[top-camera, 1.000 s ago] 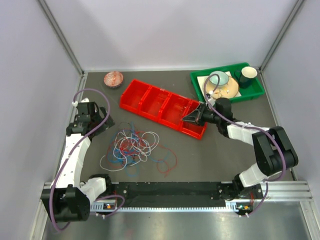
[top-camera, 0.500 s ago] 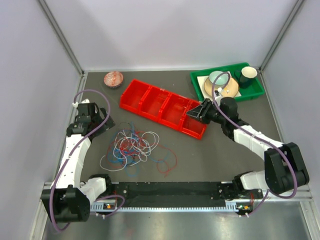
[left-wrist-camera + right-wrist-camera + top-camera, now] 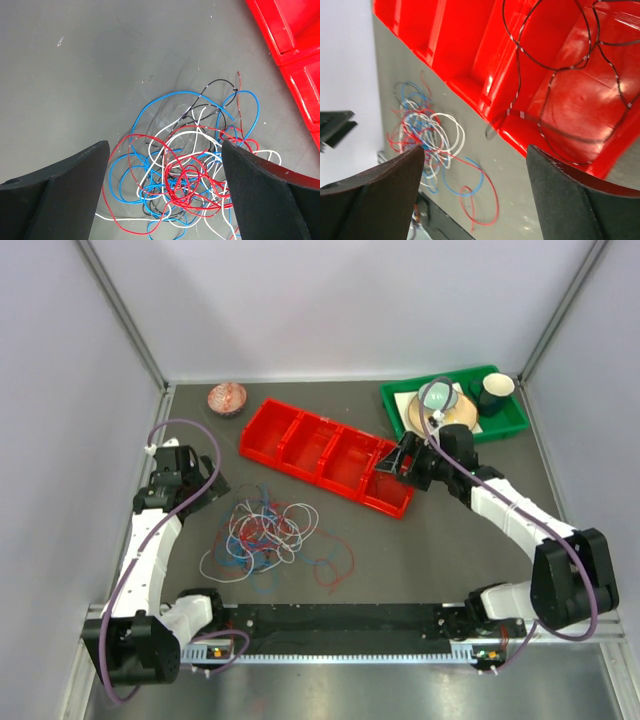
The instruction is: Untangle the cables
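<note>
1. One left gripper (image 3: 205, 483) hangs over the left part of the dark grey table (image 3: 420, 550). Its two fingers stand wide apart with nothing between them. In the left wrist view this gripper (image 3: 165, 147) frames the cable pile from above, without contact.
2. One round pink-and-red object (image 3: 227, 398) sits at the rear left (its material cannot be told).
3. One tangle of thin cables (image 3: 262, 533) lies on the table between the two arms, near the front edge of the red tray. It shows four colours: red, white, blue and black. The strands cross and loop over one another (image 3: 187, 177), and one red loop trails out on the right side.
4. One red plastic tray (image 3: 318, 478) lies diagonally at the centre, with four compartments.
5. One black cable with white bands (image 3: 520, 65) lies coiled in the rightmost compartment, and one of its loops hangs over the tray wall.
6. One right gripper (image 3: 388, 464) hovers above that compartment with its fingers spread and empty (see the right wrist view (image 3: 475, 150)).
7. One green plastic tray (image 3: 515, 418) at the rear right holds four items: a white napkin, a tan plate (image 3: 462, 420), a pale blue bowl (image 3: 437, 397) and a dark cup (image 3: 495, 390).
</note>
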Controlling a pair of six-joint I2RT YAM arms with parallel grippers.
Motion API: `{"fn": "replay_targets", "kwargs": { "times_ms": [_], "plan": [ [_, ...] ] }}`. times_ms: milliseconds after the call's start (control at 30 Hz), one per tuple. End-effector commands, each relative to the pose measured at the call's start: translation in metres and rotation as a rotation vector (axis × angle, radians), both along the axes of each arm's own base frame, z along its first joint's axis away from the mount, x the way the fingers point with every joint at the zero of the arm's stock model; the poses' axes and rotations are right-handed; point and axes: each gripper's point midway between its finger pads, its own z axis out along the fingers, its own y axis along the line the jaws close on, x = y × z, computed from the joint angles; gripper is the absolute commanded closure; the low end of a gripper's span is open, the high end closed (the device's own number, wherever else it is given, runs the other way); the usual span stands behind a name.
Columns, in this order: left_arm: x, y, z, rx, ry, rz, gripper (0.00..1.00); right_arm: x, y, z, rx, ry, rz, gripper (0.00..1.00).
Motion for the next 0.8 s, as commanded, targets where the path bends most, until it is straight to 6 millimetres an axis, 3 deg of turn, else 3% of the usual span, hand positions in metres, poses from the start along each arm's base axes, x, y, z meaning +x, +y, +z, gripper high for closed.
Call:
{"fn": "replay_targets", "kwargs": {
  "times_ms": [0, 167, 300, 367, 400, 467, 500, 633, 667, 733, 767],
  "plan": [
    [0.008, -0.002, 0.015, -0.001, -0.072, -0.012, 0.01, -0.018, -0.018, -0.003, -0.128, 0.001, 0.04, 0.17],
    [0.009, -0.003, 0.015, -0.009, -0.073, -0.012, 0.01, -0.034, -0.026, -0.002, -0.168, 0.0, 0.057, 0.15],
    [0.009, -0.003, 0.015, -0.011, -0.072, -0.015, 0.01, -0.032, -0.038, 0.016, -0.231, -0.085, 0.029, 0.17],
    [0.01, -0.004, 0.016, -0.015, -0.077, -0.016, 0.01, -0.025, -0.048, 0.016, -0.278, -0.109, -0.018, 0.28],
    [0.01, -0.005, 0.016, -0.019, -0.079, -0.015, 0.01, -0.017, -0.055, 0.019, -0.314, -0.132, -0.058, 0.53],
    [0.01, -0.005, 0.014, -0.023, -0.073, -0.013, 0.01, -0.008, -0.056, 0.019, -0.33, -0.131, -0.077, 0.68],
    [0.009, -0.005, 0.013, -0.023, -0.071, -0.013, 0.01, 0.0, -0.054, 0.028, -0.327, -0.155, -0.083, 0.75],
    [0.008, -0.004, 0.016, -0.014, -0.078, -0.012, 0.01, 0.019, -0.042, 0.025, -0.366, -0.164, -0.075, 0.75],
    [0.009, -0.004, 0.018, -0.012, -0.083, -0.013, 0.01, 0.025, -0.04, 0.012, -0.384, -0.132, -0.07, 0.75],
    [0.009, -0.004, 0.019, -0.013, -0.081, -0.014, 0.01, 0.039, -0.04, 0.014, -0.394, -0.145, -0.095, 0.74],
    [0.008, -0.004, 0.018, -0.014, -0.08, -0.014, 0.01, 0.046, -0.04, 0.001, -0.409, -0.12, -0.099, 0.74]
  ]
}}
